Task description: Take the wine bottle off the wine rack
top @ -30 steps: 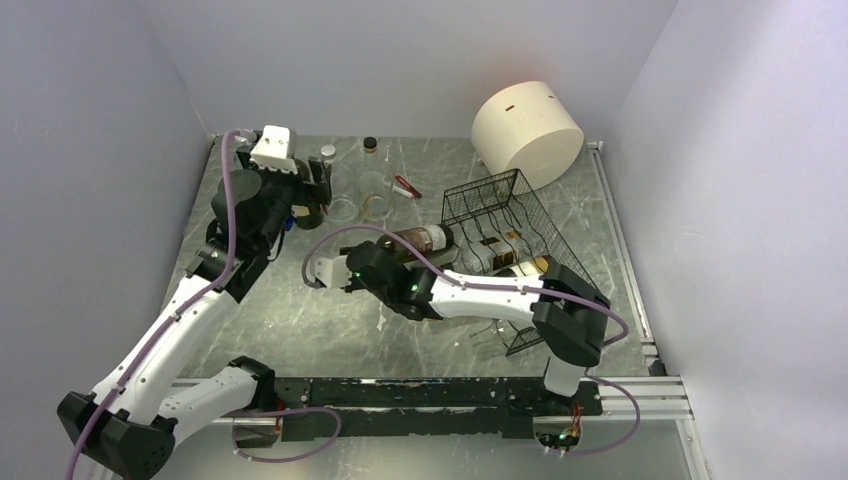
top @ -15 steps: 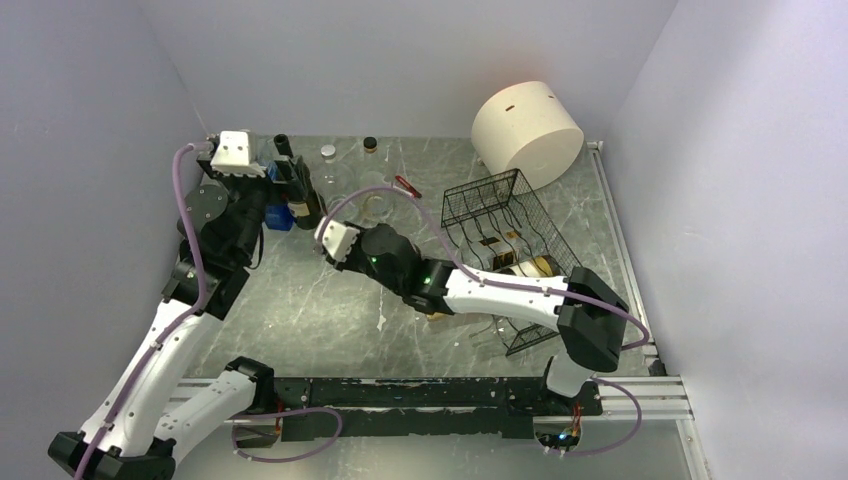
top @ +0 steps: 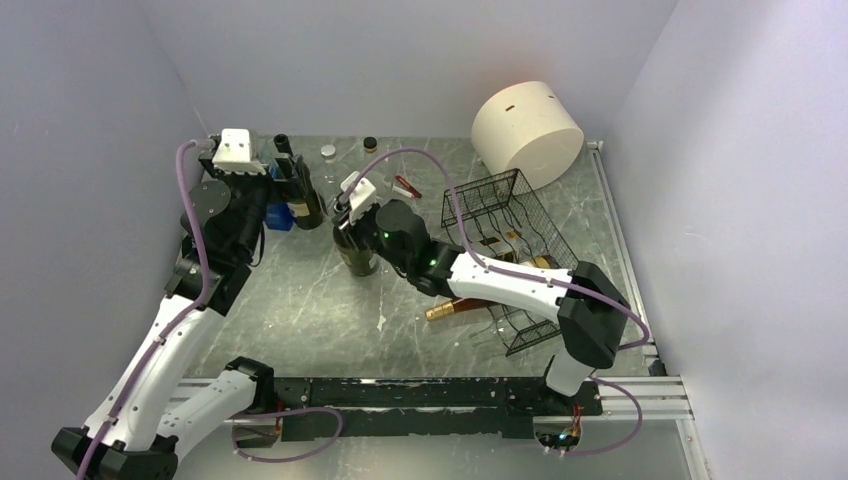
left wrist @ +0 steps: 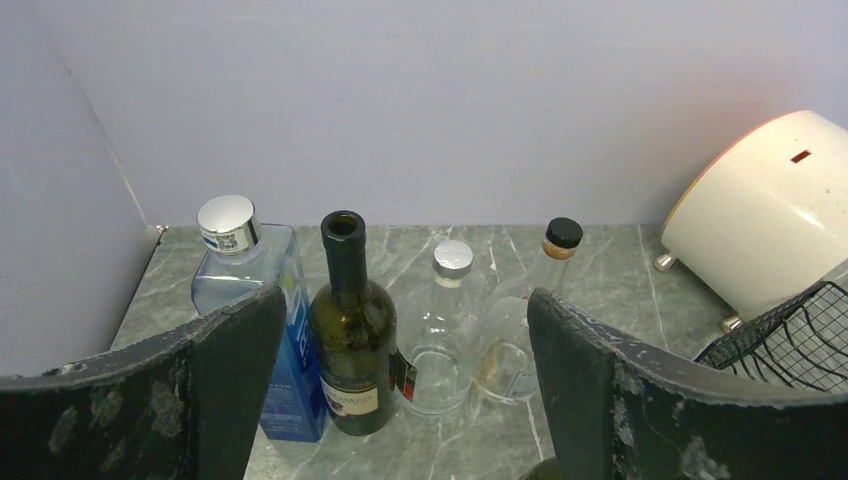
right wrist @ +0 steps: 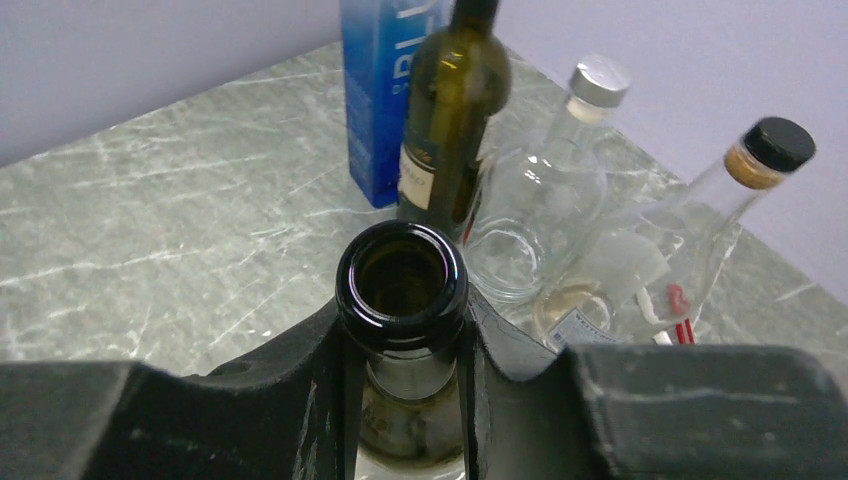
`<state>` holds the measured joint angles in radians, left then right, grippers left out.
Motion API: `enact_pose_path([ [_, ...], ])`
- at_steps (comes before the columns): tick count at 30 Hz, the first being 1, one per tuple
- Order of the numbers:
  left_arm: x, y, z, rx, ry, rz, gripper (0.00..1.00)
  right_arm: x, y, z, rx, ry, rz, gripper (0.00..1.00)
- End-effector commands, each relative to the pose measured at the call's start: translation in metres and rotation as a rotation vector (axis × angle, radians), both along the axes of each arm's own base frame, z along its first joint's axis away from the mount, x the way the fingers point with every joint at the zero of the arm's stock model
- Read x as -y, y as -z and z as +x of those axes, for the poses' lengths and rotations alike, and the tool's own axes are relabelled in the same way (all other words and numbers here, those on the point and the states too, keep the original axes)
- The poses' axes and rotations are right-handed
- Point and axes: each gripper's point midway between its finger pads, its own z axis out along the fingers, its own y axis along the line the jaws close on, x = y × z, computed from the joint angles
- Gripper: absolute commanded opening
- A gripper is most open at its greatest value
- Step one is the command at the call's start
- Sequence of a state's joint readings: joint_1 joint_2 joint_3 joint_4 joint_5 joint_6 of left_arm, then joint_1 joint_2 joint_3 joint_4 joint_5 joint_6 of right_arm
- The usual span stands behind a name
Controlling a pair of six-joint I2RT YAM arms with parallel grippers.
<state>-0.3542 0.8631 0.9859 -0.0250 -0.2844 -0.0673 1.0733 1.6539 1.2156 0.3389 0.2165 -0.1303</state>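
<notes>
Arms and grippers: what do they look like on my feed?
Left arm and right arm: white links, black joints, a loose purple cable each. White camera boxes sit at the wrists. Gripper fingers are dark, flat and scuffed.

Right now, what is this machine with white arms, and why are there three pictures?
It is a robot with two arms on a grey table. One picture looks down from above; the other two come from cameras on each wrist. The right fingers are shut on the neck of a dark wine bottle, holding it upright, away from the black wire wine rack. The left fingers are open and hold nothing. At the back stand a blue bottle, a green wine bottle, a silver-capped clear bottle and a black-capped clear bottle. A cream cylinder lies behind the rack.
</notes>
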Motion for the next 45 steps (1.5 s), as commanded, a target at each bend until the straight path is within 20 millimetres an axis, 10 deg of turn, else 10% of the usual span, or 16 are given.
enact_pose_path([
  [1,0.004,-0.004,0.003,0.012,0.021,-0.013,0.94,-0.005,-0.041,0.018,-0.010,0.058,0.185,0.00],
  [9,0.005,0.000,0.007,0.005,0.021,-0.004,0.94,0.003,-0.016,0.022,-0.053,0.110,0.171,0.03],
  [21,0.000,0.020,0.020,-0.038,-0.029,0.044,0.96,0.020,-0.030,0.009,-0.022,0.082,0.137,0.99],
  [30,-0.001,0.033,0.020,-0.090,-0.045,0.024,0.96,0.087,-0.028,-0.031,-0.078,0.088,0.108,1.00],
  [35,0.034,0.037,-0.005,-0.217,0.167,-0.074,0.96,0.149,-0.022,-0.060,-0.261,0.204,0.282,1.00],
  [39,0.068,0.052,-0.030,-0.314,0.384,-0.081,0.96,0.158,-0.020,-0.095,-0.372,0.083,0.429,1.00],
  [45,0.102,0.075,-0.035,-0.447,0.588,-0.043,0.96,0.183,0.010,-0.098,-0.456,0.203,0.326,1.00],
])
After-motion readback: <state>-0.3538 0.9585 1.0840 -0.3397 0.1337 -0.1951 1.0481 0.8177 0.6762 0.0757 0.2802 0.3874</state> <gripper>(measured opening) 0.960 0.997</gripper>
